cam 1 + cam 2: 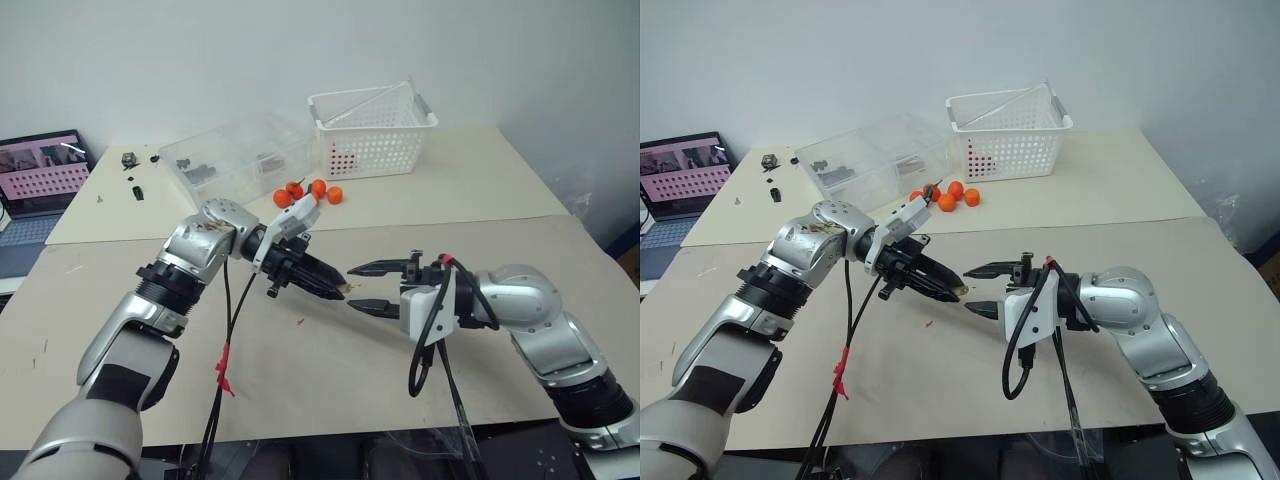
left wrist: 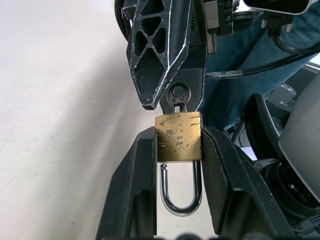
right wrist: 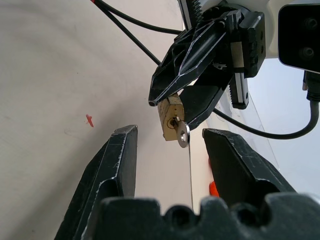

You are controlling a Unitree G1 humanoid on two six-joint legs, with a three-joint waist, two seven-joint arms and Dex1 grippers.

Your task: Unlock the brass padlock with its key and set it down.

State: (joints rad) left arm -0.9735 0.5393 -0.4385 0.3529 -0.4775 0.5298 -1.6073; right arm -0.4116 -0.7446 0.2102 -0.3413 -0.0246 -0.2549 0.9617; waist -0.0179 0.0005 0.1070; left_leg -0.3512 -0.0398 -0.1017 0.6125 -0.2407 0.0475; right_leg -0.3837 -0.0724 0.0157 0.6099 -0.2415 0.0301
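Looking at the middle of the frame in the head views, the two grippers sit nose to nose above the table (image 1: 300,390). Left gripper (image 2: 177,145) is clamped on the padlock (image 2: 178,136), one black finger on each side of the brass body. Its silver shackle (image 2: 181,192) loops back between those fingers, and one leg of it looks out of the body, though I can't say for sure. A small key (image 2: 178,96) sticks out of the padlock's far end, pointing at the other arm.

Right gripper (image 3: 170,145) has its fingers apart, gripping nothing. In its wrist view the key's round head hangs in the gap between the two tips, close to both, but I can't tell if either one touches it. So the padlock is up in the air, center frame, not on the table.

A tiny red fleck (image 1: 300,322) lies on the tabletop just below the left gripper. Further back, upper middle, a few small oranges (image 1: 318,191) sit together. Behind them a clear plastic box (image 1: 235,158) stands to the left and a white basket (image 1: 372,130) to the right. A laptop (image 1: 42,172) sits at the far left edge.
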